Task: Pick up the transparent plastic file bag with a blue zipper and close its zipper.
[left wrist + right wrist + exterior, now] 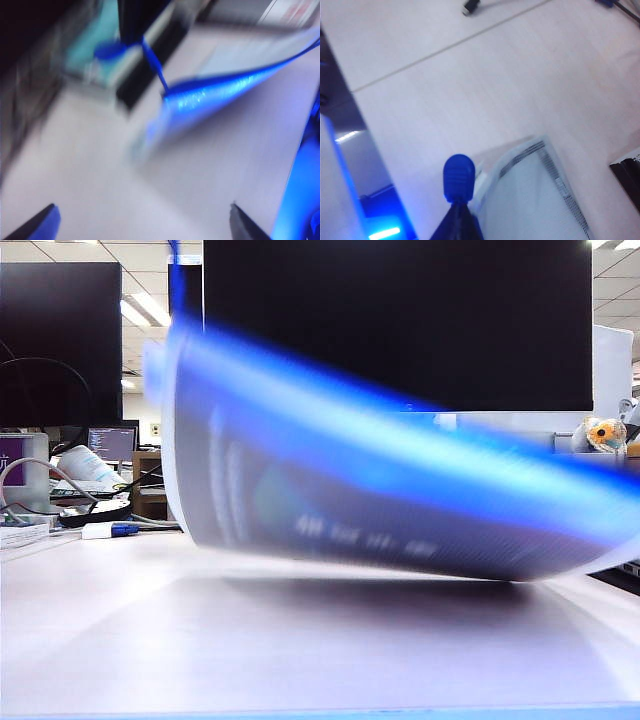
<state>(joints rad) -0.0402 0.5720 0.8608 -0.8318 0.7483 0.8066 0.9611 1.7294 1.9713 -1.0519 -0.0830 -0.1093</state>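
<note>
The file bag (380, 510) hangs blurred above the table and fills most of the exterior view, its blue zipper (400, 445) curving along the upper edge. In the left wrist view the zipper (215, 92) ends in a blue cord (152, 62) that runs up into the dark right gripper (132, 25). My right gripper (458, 175) is shut, holding the cord's blue pull tab beside the bag's mesh corner (530, 200). My left gripper (143, 220) stands wide open over bare table, apart from the bag, with nothing between its fingertips (42, 222).
Dark monitors (400, 320) stand behind the pale table (300, 650). Cables and a white cup (85, 465) sit at the back left, a small toy (605, 435) at the back right. A cable plug (470, 7) and a black object (627, 177) lie on the table.
</note>
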